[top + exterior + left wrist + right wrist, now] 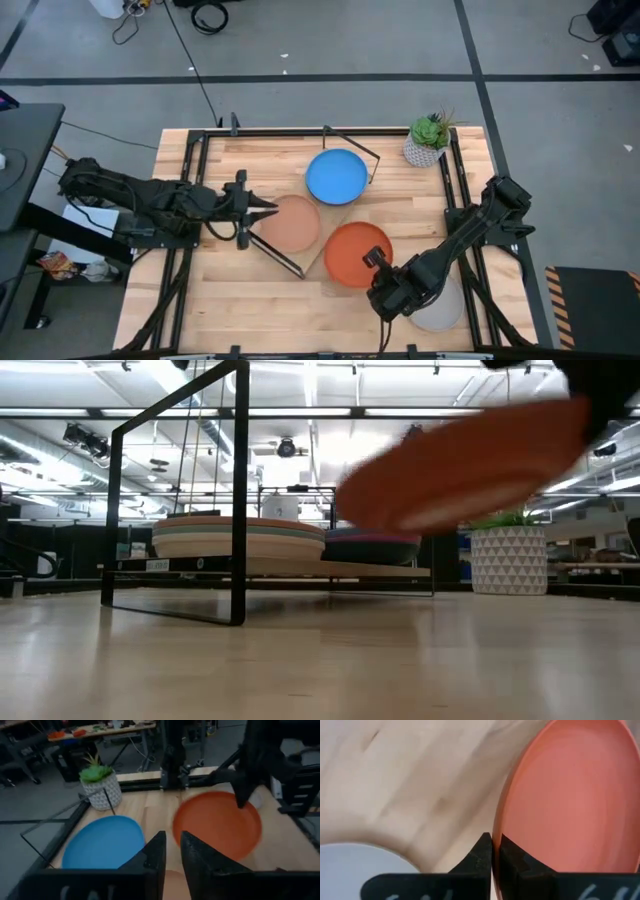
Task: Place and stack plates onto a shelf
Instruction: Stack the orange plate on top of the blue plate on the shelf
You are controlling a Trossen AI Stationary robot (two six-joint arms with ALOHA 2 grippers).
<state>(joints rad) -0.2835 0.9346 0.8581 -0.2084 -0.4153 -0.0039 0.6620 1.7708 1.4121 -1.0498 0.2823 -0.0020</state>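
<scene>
Near the front right of the wooden table [250, 300], my right gripper [495, 851] pinches the rim of the orange plate [357, 254], fingers pressed together on its edge. From table height that plate [462, 465] hangs tilted in the air, clear of the tabletop. A grey plate [440, 312] lies just beside my right wrist, partly under the arm. My left gripper [262, 210] waits at the left end of the shelf [340, 212], at the edge of the peach plate [293, 223]; its fingers [152, 855] stand nearly together with a thin gap and hold nothing. On the shelf the peach plate tops a stack of several plates [238, 537], and the blue plate [336, 176] tops a lower stack beside it. A potted plant [428, 140] in a white pot stands at the far right corner of the table.
</scene>
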